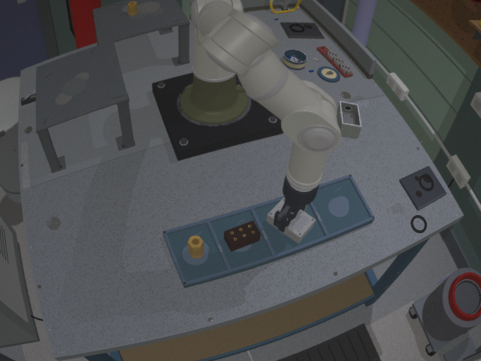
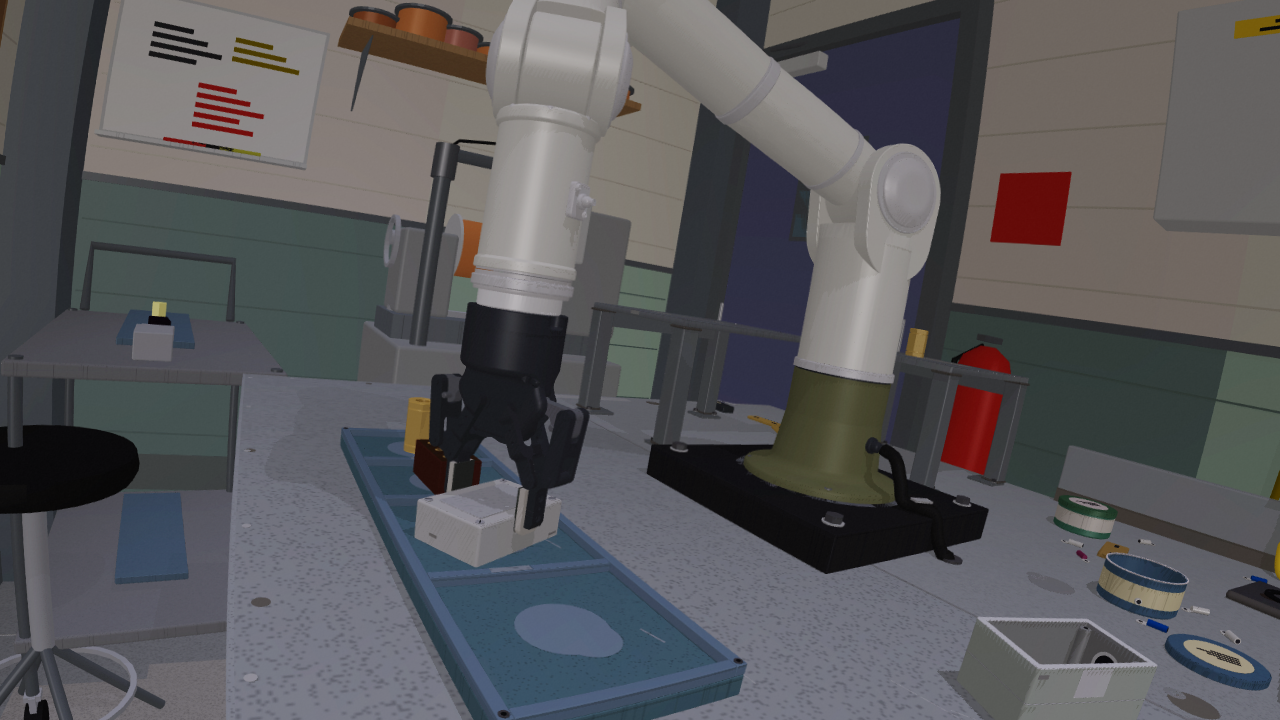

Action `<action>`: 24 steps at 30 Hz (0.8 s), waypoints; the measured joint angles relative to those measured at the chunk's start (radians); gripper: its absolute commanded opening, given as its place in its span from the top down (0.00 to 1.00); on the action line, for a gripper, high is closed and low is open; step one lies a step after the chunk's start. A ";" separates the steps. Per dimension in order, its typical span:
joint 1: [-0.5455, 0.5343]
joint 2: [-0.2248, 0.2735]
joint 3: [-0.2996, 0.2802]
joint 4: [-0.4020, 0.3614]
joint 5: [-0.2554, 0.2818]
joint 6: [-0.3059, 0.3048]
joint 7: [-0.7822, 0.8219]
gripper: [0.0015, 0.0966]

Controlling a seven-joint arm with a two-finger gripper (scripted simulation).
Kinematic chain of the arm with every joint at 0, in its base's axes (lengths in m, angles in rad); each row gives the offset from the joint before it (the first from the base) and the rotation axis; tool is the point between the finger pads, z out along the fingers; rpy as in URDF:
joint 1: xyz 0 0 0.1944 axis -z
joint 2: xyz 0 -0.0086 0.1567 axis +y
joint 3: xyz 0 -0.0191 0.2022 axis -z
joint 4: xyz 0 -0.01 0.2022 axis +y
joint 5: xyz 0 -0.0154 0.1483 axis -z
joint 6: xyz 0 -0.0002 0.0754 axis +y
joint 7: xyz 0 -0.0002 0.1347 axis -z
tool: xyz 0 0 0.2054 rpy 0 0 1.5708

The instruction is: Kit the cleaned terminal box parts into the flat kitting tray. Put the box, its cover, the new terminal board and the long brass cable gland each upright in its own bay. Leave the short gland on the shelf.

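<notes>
The white cover [image 1: 292,224] [image 2: 486,526] rests in the third bay of the blue kitting tray [image 1: 268,229] [image 2: 528,573], clasped across its width by my gripper [image 1: 285,221] [image 2: 490,497]. The dark terminal board [image 1: 241,235] [image 2: 445,466] sits in the bay beside it, and the long brass gland [image 1: 195,246] [image 2: 417,424] stands upright in the end bay. The fourth bay [image 1: 340,206] [image 2: 573,631] holds nothing. The open grey box [image 1: 349,118] [image 2: 1056,670] sits on the table away from the tray. The short gland [image 1: 132,7] [image 2: 917,342] stands on the far shelf.
Behind the tray stands my arm's black base plate [image 1: 217,116] [image 2: 814,510], with two grey shelves [image 1: 81,93] beyond it. Tape rolls [image 2: 1141,584], a red rack [image 1: 335,61] and small parts litter the table's far corner. A dark pad [image 1: 423,186] and black ring [image 1: 419,224] lie past the tray's end.
</notes>
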 measured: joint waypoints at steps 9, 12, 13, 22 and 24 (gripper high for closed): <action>0.000 0.000 0.000 0.000 0.000 0.000 0.000 0.34; 0.000 0.000 0.000 0.000 0.000 0.000 0.000 0.32; 0.000 0.000 0.000 0.000 0.000 0.000 0.000 0.32; 0.000 0.000 0.000 0.000 0.000 0.000 0.000 0.27; 0.000 0.000 0.000 0.000 0.000 0.000 0.000 0.26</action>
